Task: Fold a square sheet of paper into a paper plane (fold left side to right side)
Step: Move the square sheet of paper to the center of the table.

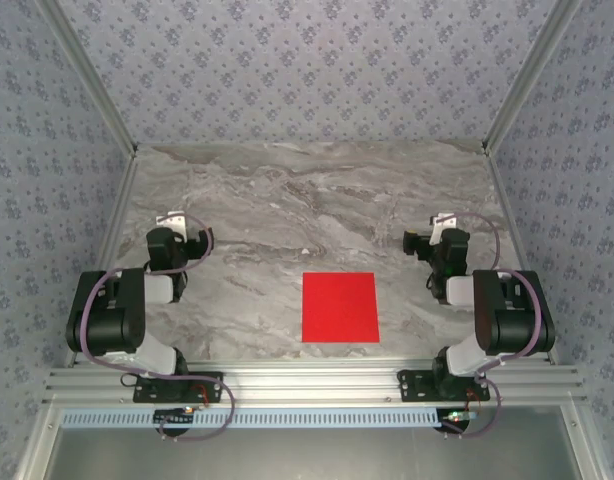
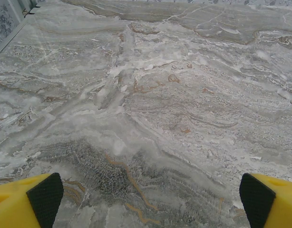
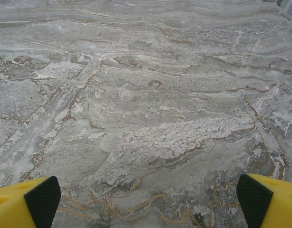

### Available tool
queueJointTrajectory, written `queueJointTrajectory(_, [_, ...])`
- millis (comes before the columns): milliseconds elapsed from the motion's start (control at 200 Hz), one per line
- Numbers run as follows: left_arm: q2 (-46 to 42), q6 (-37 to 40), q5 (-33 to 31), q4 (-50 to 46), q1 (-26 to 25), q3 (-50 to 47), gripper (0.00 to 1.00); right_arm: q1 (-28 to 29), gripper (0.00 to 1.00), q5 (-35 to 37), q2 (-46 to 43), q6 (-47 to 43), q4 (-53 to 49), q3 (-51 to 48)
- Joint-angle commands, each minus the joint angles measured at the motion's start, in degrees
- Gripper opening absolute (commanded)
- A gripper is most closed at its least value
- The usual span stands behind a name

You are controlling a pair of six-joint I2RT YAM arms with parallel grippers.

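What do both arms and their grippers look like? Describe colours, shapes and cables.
Left arm and right arm: bulky black joint housings, white links, looping purple cables. Left gripper and right gripper: yellow fingers with black pads.

- square sheet of paper (image 1: 339, 307): thin red paper, matt, smooth
- table (image 1: 287, 200): grey veined marble look, faint sheen
- left pincer (image 2: 150, 202), right pincer (image 3: 148, 202): yellow plastic, matt black pads (image 2: 46, 197)
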Motion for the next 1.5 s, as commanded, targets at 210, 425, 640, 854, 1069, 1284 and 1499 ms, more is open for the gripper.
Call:
queueJointTrajectory(210, [-0.2,0.7,-0.9,0.2,-0.6,1.2,0.98,-0.1,1.0,0.9,-0.1,-0.5,1.1,1.2])
queueJointTrajectory(425, [-0.2,0.6,-0.9,0.2,-0.5,1.2,0.98,-0.1,1.0,0.9,-0.1,-0.5,1.0,1.2])
queueJointTrajectory(640, [-0.2,0.4,-0.4,0.1,-0.2,1.2,0.98,-0.1,1.0,0.8,-0.1,-0.5,1.0,1.3])
queueJointTrajectory(854, [-4.1,-0.2,-2.4,-5.9,-0.3,3.1,0.98,-0.6,1.0,-0.3,-0.9,0.1,-0.2,1.5])
queueJointTrajectory(1069, [-18.7,-5.4,-8.0,-41.2,-8.6,15.4,0.98,-2.0,1.0,0.1,-18.8,6.2,-29.5,8.3])
queueJointTrajectory(1284, [-18.4,-13.0,-11.5,-54.0,-31.4,20.4,0.98,-1.1,1.0,-2.8,-36.6,13.0,-56.2,10.6])
queueJointTrajectory(1499, [-4.5,-17.3,-11.6,-61.3,-52.6,30.7,0.98,0.4,1.0,-8.1,-46.9,17.7,-69.7,9.9])
